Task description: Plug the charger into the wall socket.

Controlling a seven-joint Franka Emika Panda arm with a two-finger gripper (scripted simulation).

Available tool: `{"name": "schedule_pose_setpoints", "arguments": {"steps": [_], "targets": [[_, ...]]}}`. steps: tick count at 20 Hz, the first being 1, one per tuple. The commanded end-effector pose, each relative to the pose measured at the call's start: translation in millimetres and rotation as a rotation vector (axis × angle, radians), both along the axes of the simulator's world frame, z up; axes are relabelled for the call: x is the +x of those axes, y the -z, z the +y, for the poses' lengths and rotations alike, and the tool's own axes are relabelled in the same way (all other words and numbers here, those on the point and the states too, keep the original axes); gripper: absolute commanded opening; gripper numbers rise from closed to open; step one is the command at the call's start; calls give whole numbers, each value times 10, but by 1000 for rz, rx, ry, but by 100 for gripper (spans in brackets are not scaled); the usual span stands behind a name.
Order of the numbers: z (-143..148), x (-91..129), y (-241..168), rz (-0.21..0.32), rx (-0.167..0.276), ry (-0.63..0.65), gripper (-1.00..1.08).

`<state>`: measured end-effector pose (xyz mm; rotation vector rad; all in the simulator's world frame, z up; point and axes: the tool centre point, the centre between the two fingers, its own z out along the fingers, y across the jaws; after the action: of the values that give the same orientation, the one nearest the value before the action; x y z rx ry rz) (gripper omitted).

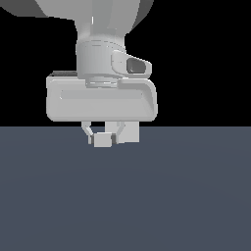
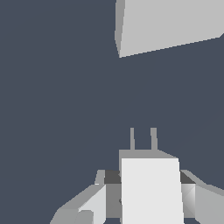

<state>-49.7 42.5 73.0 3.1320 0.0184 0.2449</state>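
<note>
Nearest in the wrist view, the grey two-fingered gripper (image 2: 151,199) pinches the small elongated white rectangular charger (image 2: 151,192) across its sides, a finger pressed against each flank. That grip leaves the prong end free: the two short grey prongs (image 2: 142,139) jut forward past the fingertips, so they can likely lead into the holes. In the exterior view the charger (image 1: 102,140) hangs under the gripper (image 1: 104,137), seemingly just above the dark blue-grey desk (image 1: 125,196). Farther on stands the flat, light grey-white square wall socket (image 2: 168,24), well apart from the prongs and skewed to their line; its holes do not show, so aligning probably comes first.
</note>
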Motion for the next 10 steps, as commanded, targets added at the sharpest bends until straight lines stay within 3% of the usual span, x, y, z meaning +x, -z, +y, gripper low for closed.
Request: {"name": "schedule_pose_setpoints", "arguments": {"steps": [1,10], "targets": [[-93,64,-48,0,0,-37,-100],[-370,297,-192,1,1,-153,-100]]}}
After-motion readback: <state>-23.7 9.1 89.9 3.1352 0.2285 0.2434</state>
